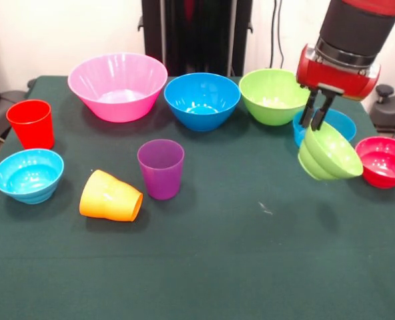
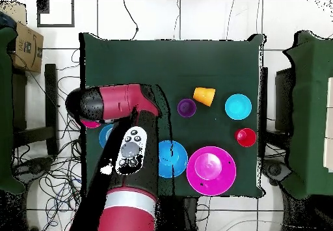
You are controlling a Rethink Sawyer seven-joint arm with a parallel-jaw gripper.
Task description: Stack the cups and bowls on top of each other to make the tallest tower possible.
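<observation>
- Nearest the camera in the front view, the orange cup [image 1: 110, 197] lay on its side on the green table [image 1: 204, 267], with its mouth toward the left.
- Just left of it sat the light blue bowl [image 1: 28, 175], the right way up.
- Just right of the orange cup stood the purple cup [image 1: 161, 168], upright.
- A bit farther back, at the left, stood the red cup [image 1: 31, 123].
- On the right side, the gripper [image 1: 317, 119] was clamped on the rim of the small green bowl [image 1: 329, 155].
- That bowl hung tilted in the air, with its mouth facing up and to the right. It was off the table, I think.
- The red bowl [image 1: 385, 161] sat just right of the hanging bowl.
- The small blue bowl [image 1: 341, 123] sat right behind the hanging bowl, partly hidden.
- So the closest spots to set the green bowl down were those two, right beside it.
- The hanging bowl would have to be turned level before it could nest or stack well.
- Far back stood a row of three: the pink bowl [image 1: 117, 85] at the left, the blue bowl [image 1: 202, 100] in the middle, and the green bowl [image 1: 272, 95] at the right.
- Nothing was stacked yet, so the tower had not started.
</observation>
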